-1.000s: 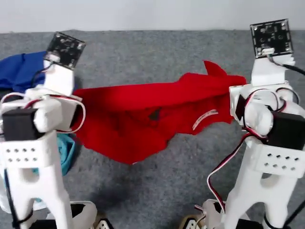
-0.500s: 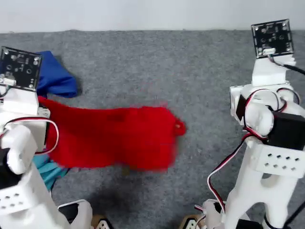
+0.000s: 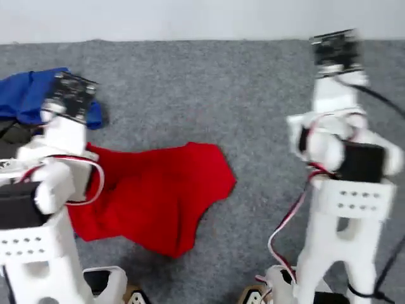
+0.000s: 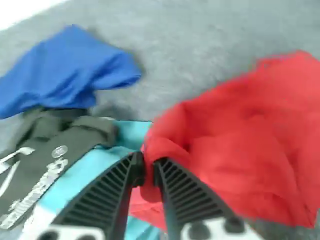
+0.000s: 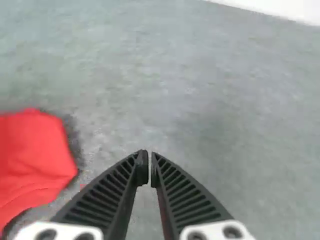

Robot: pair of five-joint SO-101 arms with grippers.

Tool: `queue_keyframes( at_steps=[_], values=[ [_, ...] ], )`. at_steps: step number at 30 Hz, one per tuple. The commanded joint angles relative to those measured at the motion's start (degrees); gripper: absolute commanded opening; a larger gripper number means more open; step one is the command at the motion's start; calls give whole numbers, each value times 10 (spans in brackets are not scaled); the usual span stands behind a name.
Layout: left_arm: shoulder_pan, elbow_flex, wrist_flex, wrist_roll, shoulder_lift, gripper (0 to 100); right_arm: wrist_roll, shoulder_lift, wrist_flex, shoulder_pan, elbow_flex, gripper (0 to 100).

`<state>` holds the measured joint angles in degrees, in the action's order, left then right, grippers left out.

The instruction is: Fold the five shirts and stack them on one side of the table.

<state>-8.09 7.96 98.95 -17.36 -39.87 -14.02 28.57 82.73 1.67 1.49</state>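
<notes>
One red shirt (image 3: 158,196) is the piece in hand. It lies crumpled and half spread on the grey table cover (image 3: 253,95), at about 8 o'clock from the middle of the table in the high view.

I judge it light, soft and limp. Lifted by one point it will sag and bunch, but it is neither slippery nor fragile. Better places to hold are probably two hem corners or the two shoulders, so that the cloth hangs flat.

The left gripper (image 4: 148,165) is pinched on a fold at the shirt's edge, its jaws almost together with red cloth between them. The right gripper (image 5: 148,160) is closed on nothing, above bare cover. Its arm stands at 3 o'clock from the shirt, well apart.

Further out, a blue shirt (image 3: 28,95) lies bunched at 10 o'clock. A black garment (image 4: 50,150) and a teal shirt (image 4: 95,165) lie just beside the red one, near the left gripper.

The black garment carries white print, too blurred to read. I can see no label on the red shirt.
</notes>
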Motion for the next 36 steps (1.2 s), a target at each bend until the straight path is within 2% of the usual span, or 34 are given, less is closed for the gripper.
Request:
queue_keyframes(
  at_steps=[1,6,11,17,36],
  values=[
    [25,27,-21,-1,-6,18,-6,-2,-71,138,96,62],
    [24,41,-23,-1,-10,18,-6,-76,-164,320,212,255],
    [24,41,-15,-1,-10,18,-5,-187,-225,408,230,273],
    [24,41,-2,-2,-10,18,-5,-293,-297,441,222,236],
    [27,50,-2,-1,-11,18,-4,-479,-269,463,49,226]
  ],
)
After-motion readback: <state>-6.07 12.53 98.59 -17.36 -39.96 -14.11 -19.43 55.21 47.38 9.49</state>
